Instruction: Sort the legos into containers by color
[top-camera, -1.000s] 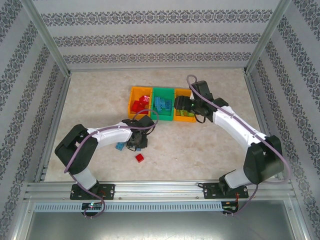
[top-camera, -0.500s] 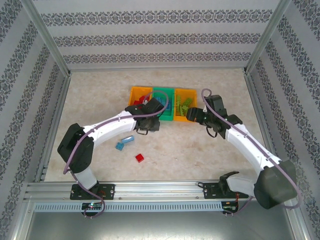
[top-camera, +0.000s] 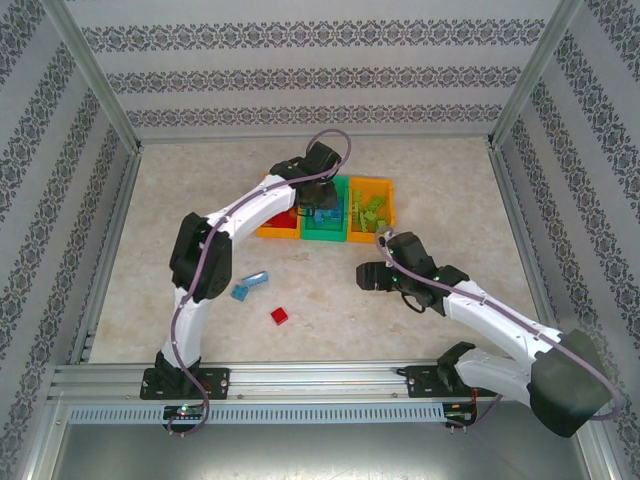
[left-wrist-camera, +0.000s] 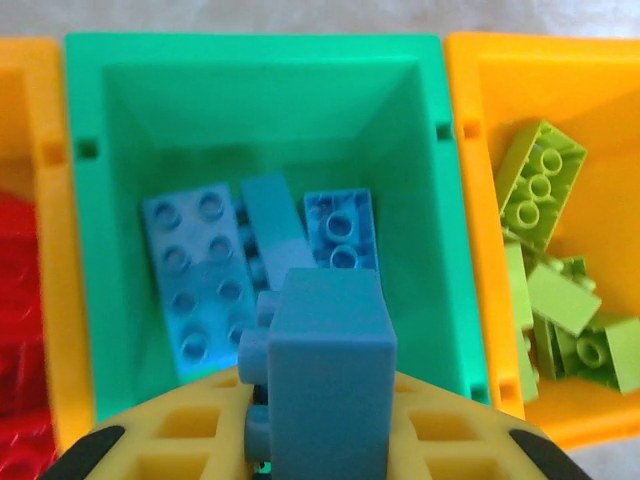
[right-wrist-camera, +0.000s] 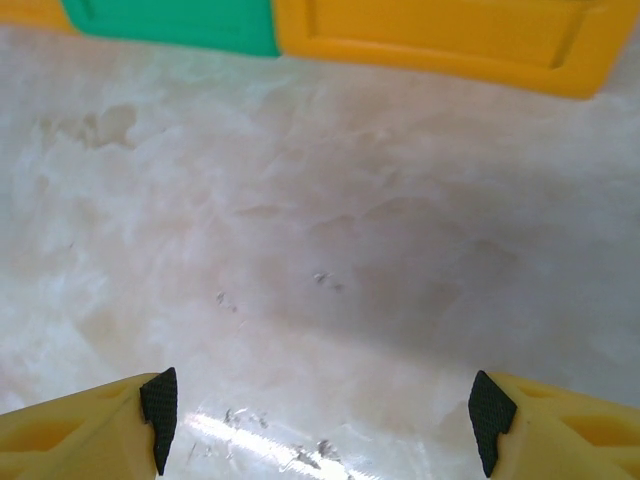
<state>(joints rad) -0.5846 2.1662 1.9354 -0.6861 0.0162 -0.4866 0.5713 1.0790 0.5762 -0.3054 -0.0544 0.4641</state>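
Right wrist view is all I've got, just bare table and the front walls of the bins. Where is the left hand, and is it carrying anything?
Observer: The left hand hangs over the green bin, shut on a blue brick.
Operator: Any bricks lying loose?
Observer: Yes, a red brick and two blue bricks, all to the left of the right hand in the top view.
Operator: What is in the orange bin to the right of the green one?
Observer: It holds lime green bricks.
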